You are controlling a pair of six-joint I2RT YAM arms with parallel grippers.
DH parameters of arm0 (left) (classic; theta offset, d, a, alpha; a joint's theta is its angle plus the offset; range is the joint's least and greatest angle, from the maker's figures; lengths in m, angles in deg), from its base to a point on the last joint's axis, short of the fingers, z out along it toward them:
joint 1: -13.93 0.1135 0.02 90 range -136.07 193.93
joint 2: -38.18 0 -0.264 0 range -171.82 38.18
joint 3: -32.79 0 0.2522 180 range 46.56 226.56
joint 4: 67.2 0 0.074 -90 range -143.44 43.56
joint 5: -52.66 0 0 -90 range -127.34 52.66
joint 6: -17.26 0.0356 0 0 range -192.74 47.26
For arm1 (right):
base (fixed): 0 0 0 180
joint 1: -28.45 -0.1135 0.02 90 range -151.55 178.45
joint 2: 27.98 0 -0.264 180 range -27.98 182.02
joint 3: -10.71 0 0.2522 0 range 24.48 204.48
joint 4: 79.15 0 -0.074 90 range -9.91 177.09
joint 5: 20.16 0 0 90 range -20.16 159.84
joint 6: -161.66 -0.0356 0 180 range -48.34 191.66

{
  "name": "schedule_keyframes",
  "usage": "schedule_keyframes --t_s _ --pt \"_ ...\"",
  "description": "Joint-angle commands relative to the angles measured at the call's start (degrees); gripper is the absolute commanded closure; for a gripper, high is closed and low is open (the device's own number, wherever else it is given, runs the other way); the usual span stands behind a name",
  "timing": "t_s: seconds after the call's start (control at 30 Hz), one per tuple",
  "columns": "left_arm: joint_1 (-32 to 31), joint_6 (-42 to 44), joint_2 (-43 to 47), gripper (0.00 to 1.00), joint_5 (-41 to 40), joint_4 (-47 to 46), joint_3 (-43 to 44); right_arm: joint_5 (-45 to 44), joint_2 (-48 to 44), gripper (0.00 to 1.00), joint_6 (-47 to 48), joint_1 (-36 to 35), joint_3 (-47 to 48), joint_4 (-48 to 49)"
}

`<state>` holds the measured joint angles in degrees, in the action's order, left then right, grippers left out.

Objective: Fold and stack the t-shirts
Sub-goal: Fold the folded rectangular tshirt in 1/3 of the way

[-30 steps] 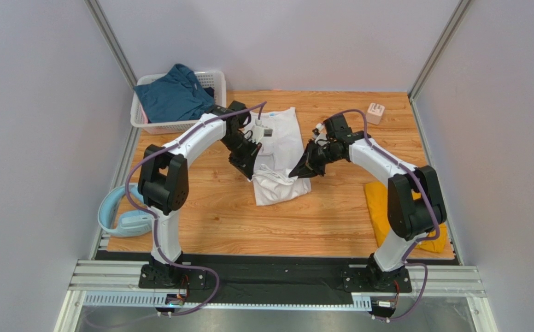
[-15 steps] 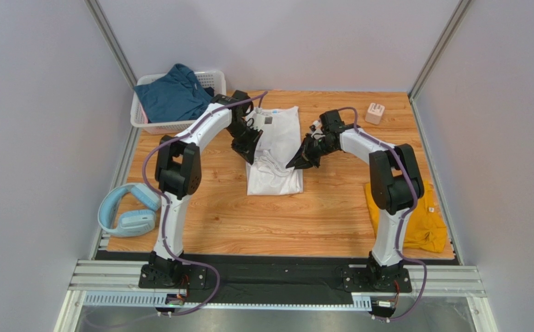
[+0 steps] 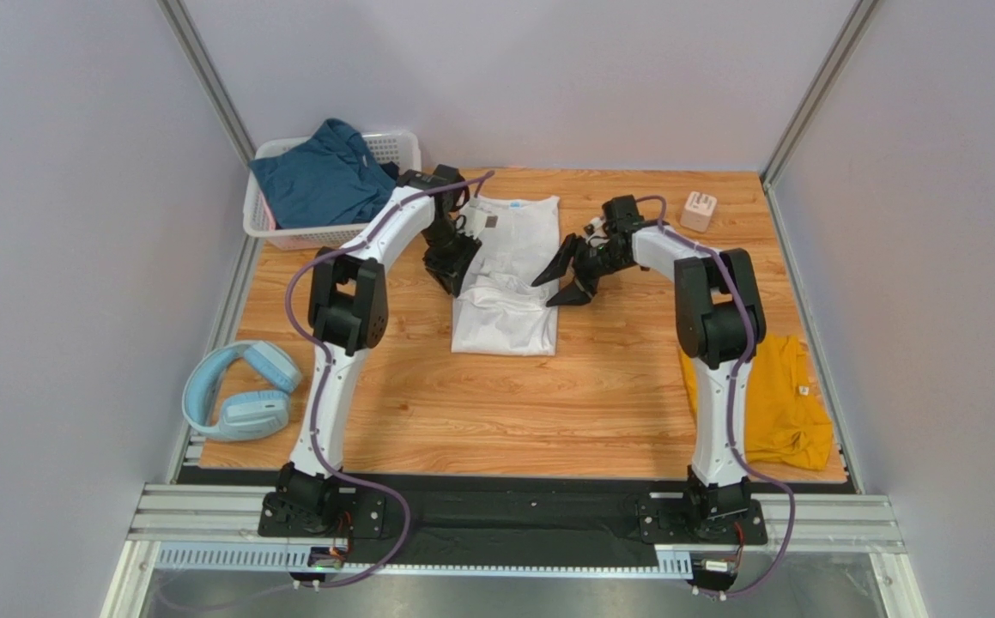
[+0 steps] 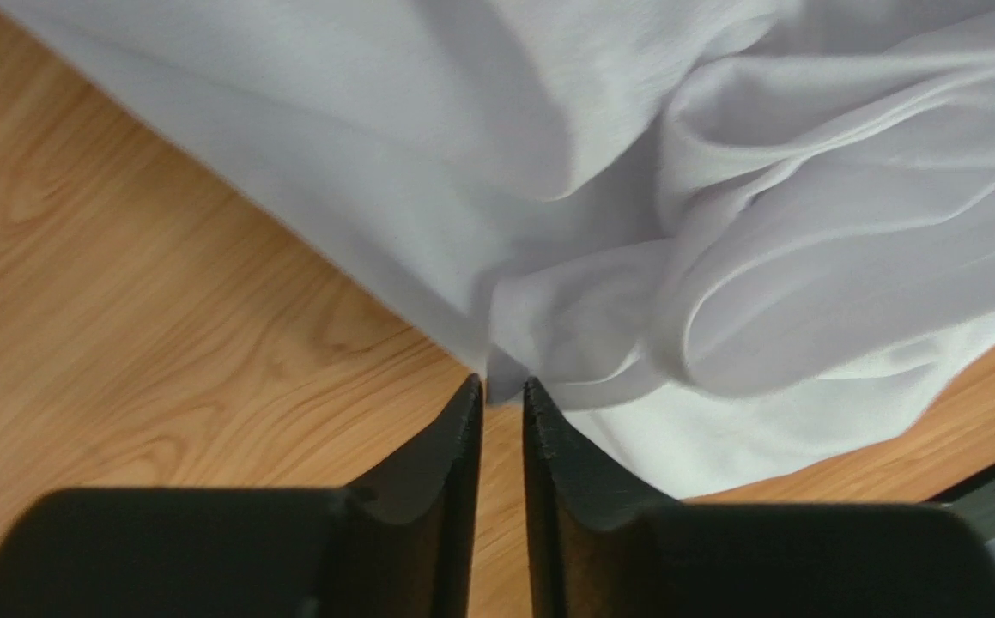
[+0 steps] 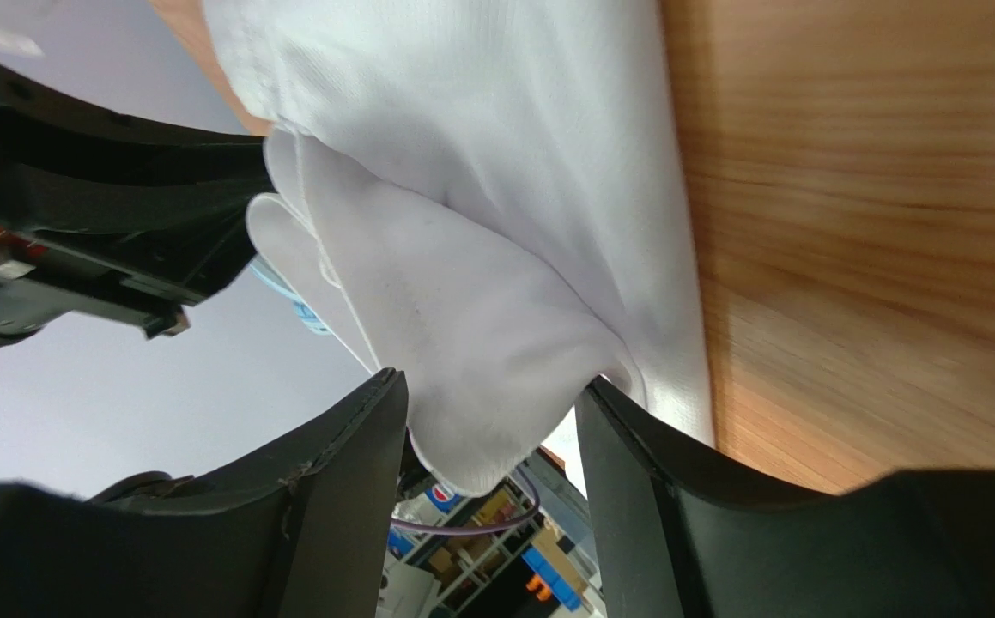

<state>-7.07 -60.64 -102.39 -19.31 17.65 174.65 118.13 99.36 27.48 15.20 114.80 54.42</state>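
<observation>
The white t-shirt [image 3: 508,307] lies mid-table as a long narrow strip, with loose folds bunched near its middle. My left gripper [image 3: 455,276] is at its left edge. In the left wrist view that gripper [image 4: 502,384] stands slightly open, and a rumpled hem of the white shirt [image 4: 722,193] just reaches the tips. My right gripper [image 3: 558,286] is at the shirt's right edge. Its wrist view shows it [image 5: 489,380] open wide, with a loose fold of white cloth [image 5: 489,168] hanging unpinched between the fingers. The teal t-shirt [image 3: 322,180] is heaped in a basket. The mustard t-shirt [image 3: 773,406] lies at the right.
The white lattice basket [image 3: 402,144] stands at the back left corner. Pale-blue headphones [image 3: 234,393] rest at the table's left edge. A small pale block [image 3: 700,209] sits at the back right. Grey walls close in both sides.
Both grippers have gone from shut to open and moved toward the back of the table. The white shirt, lifted and bunched before, now lies flatter on the wood.
</observation>
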Motion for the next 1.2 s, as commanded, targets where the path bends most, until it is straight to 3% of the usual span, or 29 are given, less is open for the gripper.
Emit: schedule_keyframes --t_s 0.0,0.07,0.1,0.13,0.27,0.3,0.43,0.63,0.93,1.07,1.17 --pt "2.71 3.19 6.09 0.53 -7.8 1.77 2.95 0.05 -4.03 0.43 -0.55 3.94 4.85 -1.69" --pt "3.06 4.33 8.11 0.38 -10.1 2.21 4.53 -3.37 -4.83 0.43 2.07 4.64 10.01 -6.69" --pt "2.98 4.69 10.82 0.21 -10.89 2.21 4.71 -4.69 -5.0 0.43 2.95 4.47 11.7 -8.54" --pt "3.06 4.86 12.33 0.14 -10.9 2.04 4.71 -6.35 -5.27 0.43 4.18 4.55 13.02 -10.82" --pt "2.98 2.42 23.81 0.05 -3.46 1.77 0.95 -9.79 -8.16 0.44 7.17 2.98 14.27 -12.59" --pt "2.45 2.14 26.2 0.04 3.27 1.25 -1.33 -10.41 -9.3 0.44 7.96 2.54 14.01 -12.95" --pt "-0.36 3.28 36.58 0.04 14.74 -3.66 -20.1 -6.39 -11.86 0.45 11.92 -2.98 11.02 -11.81" --pt "-0.28 2.4 45.56 0.04 15.91 -11.66 -36.4 -2.16 -4.68 0.47 14.31 -11.17 13.28 -12.51" --pt "0.34 1.09 47.85 0.04 20.73 -13.96 -37.83 2.59 12.12 0.49 9.03 -11.01 27.35 -11.98" --pt "-1.59 0.82 44.0 0.04 23.72 -16.68 -36.34 4.61 21.68 0.51 7.71 -9.51 33.76 -11.81" --pt "-5.62 2.49 39.16 0.04 21.38 -17.39 -34.67 5.14 23.82 0.52 7.01 -8.98 33.35 -10.41"
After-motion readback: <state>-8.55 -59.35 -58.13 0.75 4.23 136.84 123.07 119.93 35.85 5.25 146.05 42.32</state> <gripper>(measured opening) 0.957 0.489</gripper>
